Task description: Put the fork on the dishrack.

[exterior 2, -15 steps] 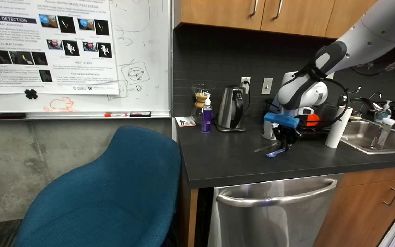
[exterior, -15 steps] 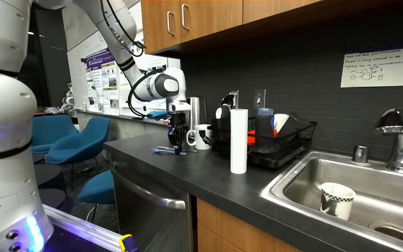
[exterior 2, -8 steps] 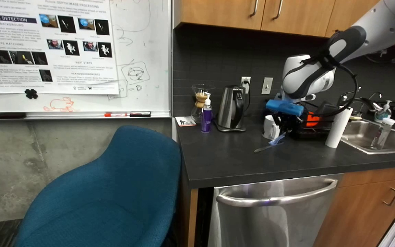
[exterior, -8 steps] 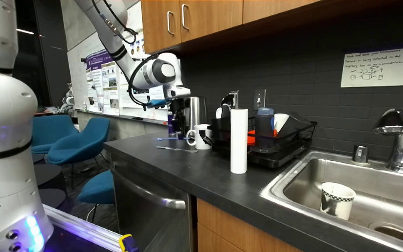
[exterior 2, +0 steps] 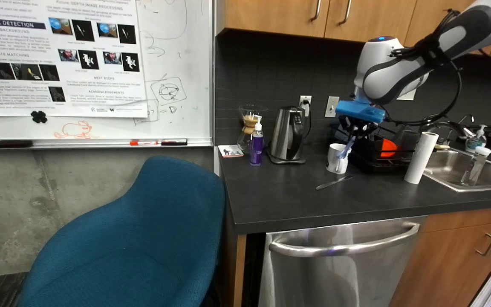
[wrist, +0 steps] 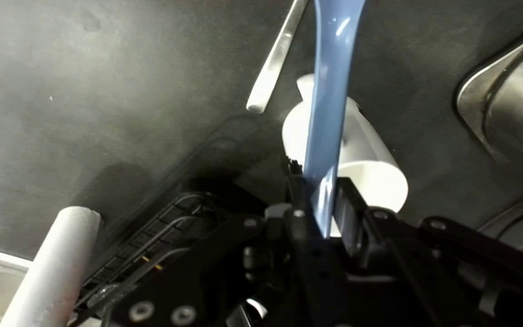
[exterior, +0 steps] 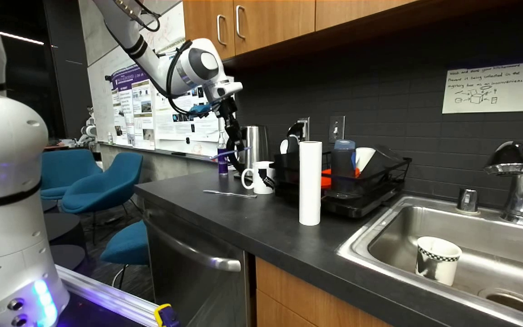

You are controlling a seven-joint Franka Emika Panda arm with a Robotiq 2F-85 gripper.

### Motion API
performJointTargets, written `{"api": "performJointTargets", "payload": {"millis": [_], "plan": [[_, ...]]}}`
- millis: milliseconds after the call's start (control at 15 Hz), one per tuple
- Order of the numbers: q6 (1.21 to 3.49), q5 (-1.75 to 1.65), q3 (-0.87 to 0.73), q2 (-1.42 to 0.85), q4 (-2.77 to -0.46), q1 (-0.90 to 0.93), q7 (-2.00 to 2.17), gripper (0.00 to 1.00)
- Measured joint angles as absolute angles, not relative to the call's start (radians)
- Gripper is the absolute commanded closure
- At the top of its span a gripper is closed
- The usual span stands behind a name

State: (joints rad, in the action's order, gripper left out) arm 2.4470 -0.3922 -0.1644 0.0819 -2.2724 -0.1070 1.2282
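The bluish-purple fork is held in the air in my gripper, near the white mug; it shows in both exterior views [exterior: 222, 154] [exterior 2: 346, 148]. In the wrist view the fork [wrist: 332, 86] stretches from the jaws to the top edge. My gripper [wrist: 319, 184] is shut on the fork's handle; it also shows in an exterior view [exterior: 239, 146]. The black wire dishrack [exterior: 357, 206] stands on the counter beside the mug, with dishes in it. It also shows in an exterior view [exterior 2: 373, 165], and partly at lower left in the wrist view [wrist: 155, 243].
The white mug [exterior: 261, 178] stands below the gripper, beside the rack. A metal knife [exterior 2: 333, 183] lies on the counter. A white paper-towel roll [exterior: 310, 184] stands in front of the rack. A steel kettle [exterior 2: 287, 134] and purple bottle [exterior 2: 256, 145] stand behind. The sink [exterior: 393, 213] is beyond the rack.
My gripper has lifted the fork from the counter and carried it up and back toward the mug. The gripper has tilted. The knife and mug have stayed in place.
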Motion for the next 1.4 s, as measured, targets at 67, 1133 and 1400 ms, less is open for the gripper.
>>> {"api": "performJointTargets", "payload": {"millis": [67, 1133, 1400], "plan": [[2.457, -0.433, -0.155, 0.094, -2.272, -0.112, 1.238, 0.95], [2.530, -1.256, -0.116, 0.177, -2.243, -0.211, 1.764, 0.95], [2.503, -1.391, -0.134, 0.177, -2.231, -0.212, 1.878, 0.95]]}}
